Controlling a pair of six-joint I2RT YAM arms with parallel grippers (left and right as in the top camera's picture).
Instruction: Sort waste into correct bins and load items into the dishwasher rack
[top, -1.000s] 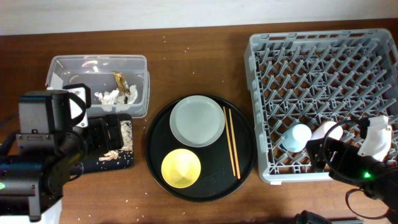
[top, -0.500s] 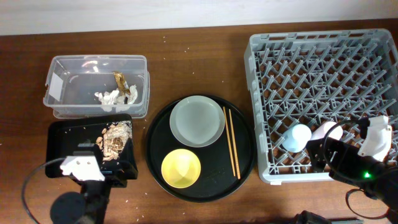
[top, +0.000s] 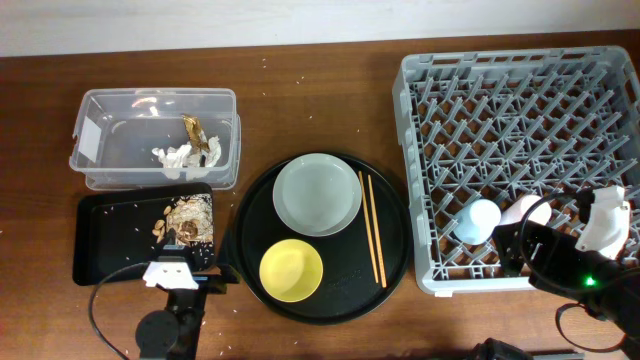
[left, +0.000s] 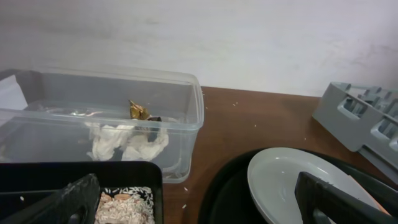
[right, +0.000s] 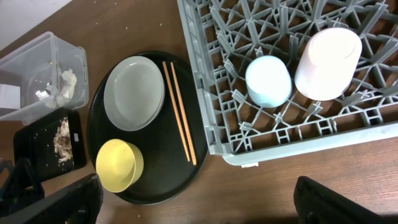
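Observation:
The clear tub (top: 100, 150) holds white tissue (top: 172, 157) and the gold-brown wrapper (top: 200, 135); both show in the left wrist view, tissue (left: 124, 142) and wrapper (left: 140, 112). The shallow black tray (top: 115, 245) holds food scraps (top: 185, 220). The grey-green plate (top: 317, 193), yellow bowl (top: 291, 270) and chopsticks (top: 372, 240) lie on the round black tray (top: 390, 265). The blue cup (top: 478, 221) and pink cup (top: 527, 211) stand upside down in the rack (top: 520, 110). My left gripper (left: 199, 208) is open and empty, low at the black tray's front right corner. My right gripper (right: 199, 208) is open and empty, above the front part of the rack.
Rice grains are scattered on the wooden table around the black tray. The rack's near corner (right: 249, 152) is close to my right arm. The left wrist view shows the plate (left: 286, 183) between the fingers' right side and the tub (left: 180, 124).
My left arm has pulled back from over the black tray to the table's front edge and shifted right, uncovering the food scraps. The right arm has not moved.

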